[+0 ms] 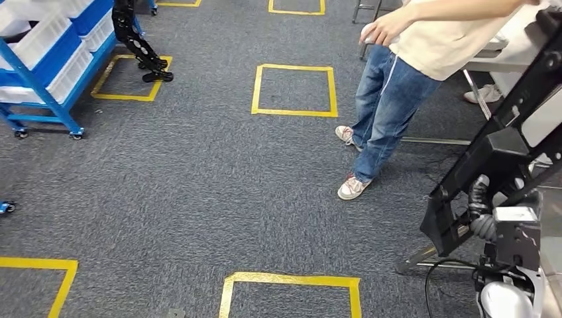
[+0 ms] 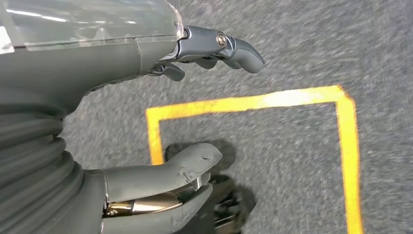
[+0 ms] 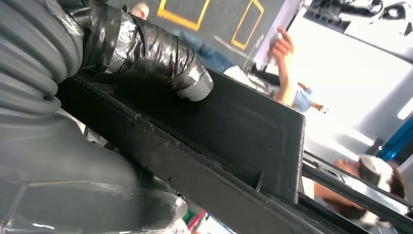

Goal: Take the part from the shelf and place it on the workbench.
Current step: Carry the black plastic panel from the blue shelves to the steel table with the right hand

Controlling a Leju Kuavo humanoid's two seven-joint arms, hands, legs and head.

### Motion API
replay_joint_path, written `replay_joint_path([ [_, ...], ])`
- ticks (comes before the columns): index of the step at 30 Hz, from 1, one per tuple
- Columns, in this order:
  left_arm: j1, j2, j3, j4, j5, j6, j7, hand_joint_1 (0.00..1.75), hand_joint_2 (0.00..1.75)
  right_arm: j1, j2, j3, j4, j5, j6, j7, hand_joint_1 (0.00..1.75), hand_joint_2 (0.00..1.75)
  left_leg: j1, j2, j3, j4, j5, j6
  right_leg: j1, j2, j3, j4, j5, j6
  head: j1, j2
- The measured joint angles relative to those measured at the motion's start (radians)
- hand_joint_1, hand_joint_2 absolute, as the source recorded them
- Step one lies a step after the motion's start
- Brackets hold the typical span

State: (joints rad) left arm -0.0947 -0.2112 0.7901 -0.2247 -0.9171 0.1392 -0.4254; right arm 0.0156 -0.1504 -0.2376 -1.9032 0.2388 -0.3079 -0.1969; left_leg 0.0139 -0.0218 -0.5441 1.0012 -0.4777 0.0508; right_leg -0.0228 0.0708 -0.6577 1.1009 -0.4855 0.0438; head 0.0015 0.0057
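Right hand (image 3: 146, 53) clamps the black part (image 3: 234, 141), thumb wrapped over its upper edge. In the head view the part (image 1: 490, 159) rides at four o'clock, long axis running from lower frame up toward two o'clock. Left hand (image 2: 160, 126) hangs over grey carpet (image 2: 292, 44), fingers spread, holding nothing. Blue shelf (image 1: 46, 59) with white bins at ten o'clock, well apart. Person (image 1: 397, 86) at one o'clock beside a white worktop (image 1: 504, 59). Judgement: worktop lies up and right of the part; the right arm is nearer, so it sets down.
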Motion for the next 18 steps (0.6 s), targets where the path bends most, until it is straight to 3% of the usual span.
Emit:
replay_joint_path([
  [1, 0.001, 0.000, 0.000, 0.000, 0.000, 0.000, 0.000, 0.00, 1.75, -0.002, -0.001, 0.000, 0.000, 0.000, 0.000, 0.000, 1.75, 1.75, -0.002, 0.014, 0.000, -0.002, 0.000, 0.003, 0.002, -0.036, -0.029, 0.058, -0.031, 0.003, 0.002, 0.000],
  [2, 0.002, 0.000, 0.000, 0.000, 0.000, 0.000, 0.000, 0.00, 1.75, -0.003, -0.001, 0.000, 0.000, 0.000, -0.001, 0.000, 1.75, 1.75, -0.003, 0.029, -0.001, -0.001, -0.001, 0.004, 0.000, -0.054, -0.059, 0.121, -0.060, 0.006, 0.002, 0.000],
  [4, 0.003, 0.000, 0.000, 0.000, 0.000, 0.000, 0.000, 0.00, 1.75, -0.001, -0.001, 0.000, 0.001, 0.000, -0.001, 0.000, 1.75, 1.75, -0.005, 0.060, -0.001, 0.000, -0.004, 0.004, -0.003, -0.067, -0.091, 0.189, -0.076, 0.012, 0.002, 0.000],
  [5, 0.003, 0.000, 0.000, 0.000, 0.000, 0.000, 0.000, 0.00, 1.75, 0.000, -0.001, 0.000, 0.002, 0.000, -0.001, 0.000, 1.75, 1.75, -0.005, 0.074, 0.000, 0.000, -0.006, 0.003, -0.004, -0.071, -0.078, 0.170, -0.058, 0.013, 0.002, 0.000],
  [7, 0.002, -0.001, 0.000, 0.000, 0.000, 0.000, 0.000, 0.00, 1.75, 0.000, -0.002, 0.000, 0.002, 0.000, -0.001, 0.001, 1.75, 1.75, -0.006, 0.100, 0.004, 0.003, -0.012, -0.003, -0.002, -0.106, -0.005, 0.041, 0.002, 0.010, 0.002, 0.000],
  [9, 0.001, -0.002, 0.000, 0.000, 0.000, 0.000, 0.000, 0.00, 1.75, -0.003, -0.002, 0.000, 0.002, 0.002, -0.001, 0.001, 1.75, 1.75, -0.011, 0.122, 0.009, 0.007, -0.020, -0.014, 0.008, -0.142, 0.051, -0.062, 0.034, -0.003, 0.002, 0.000],
  [10, 0.000, -0.002, 0.000, 0.000, 0.000, 0.000, 0.000, 0.00, 1.75, -0.004, -0.002, -0.001, 0.001, 0.004, -0.001, 0.001, 1.75, 1.75, -0.014, 0.132, 0.011, 0.007, -0.024, -0.019, 0.013, -0.147, 0.057, -0.076, 0.033, -0.010, 0.001, 0.000],
  [12, -0.001, -0.002, 0.000, 0.000, 0.000, 0.000, 0.000, 0.00, 1.75, -0.004, -0.002, -0.001, 0.001, 0.007, -0.002, 0.002, 1.75, 1.75, -0.016, 0.149, 0.018, 0.006, -0.029, -0.030, 0.014, -0.122, 0.054, -0.077, 0.034, -0.023, 0.001, 0.000],
  [13, -0.002, -0.002, 0.000, 0.000, -0.001, 0.000, 0.000, 0.00, 1.75, -0.004, -0.003, -0.001, 0.000, 0.009, -0.002, 0.003, 1.75, 1.75, -0.014, 0.140, 0.020, 0.011, -0.037, -0.035, 0.012, -0.109, 0.056, -0.080, 0.036, -0.028, 0.001, 0.000],
  [15, -0.003, -0.002, 0.000, 0.000, -0.001, 0.000, 0.000, 0.00, 1.75, -0.006, -0.002, -0.001, 0.000, 0.013, -0.002, 0.005, 1.75, 1.75, -0.009, 0.091, -0.001, 0.069, -0.079, -0.044, 0.006, -0.087, 0.058, -0.086, 0.039, -0.039, 0.001, 0.000],
  [16, -0.002, -0.002, 0.000, 0.000, -0.001, 0.000, 0.000, 0.00, 1.75, -0.008, -0.002, -0.001, 0.000, 0.014, -0.003, 0.005, 1.75, 1.75, -0.006, 0.062, -0.027, 0.128, -0.112, -0.045, 0.006, -0.077, 0.058, -0.087, 0.040, -0.043, 0.001, 0.000],
  [18, 0.002, -0.002, 0.000, 0.000, -0.001, 0.000, 0.000, 0.00, 1.75, -0.009, -0.002, -0.001, 0.000, 0.015, -0.003, 0.007, 1.75, 1.75, -0.005, 0.037, -0.091, 0.259, -0.164, -0.047, 0.007, -0.052, 0.058, -0.085, 0.039, -0.048, 0.001, 0.000],
])
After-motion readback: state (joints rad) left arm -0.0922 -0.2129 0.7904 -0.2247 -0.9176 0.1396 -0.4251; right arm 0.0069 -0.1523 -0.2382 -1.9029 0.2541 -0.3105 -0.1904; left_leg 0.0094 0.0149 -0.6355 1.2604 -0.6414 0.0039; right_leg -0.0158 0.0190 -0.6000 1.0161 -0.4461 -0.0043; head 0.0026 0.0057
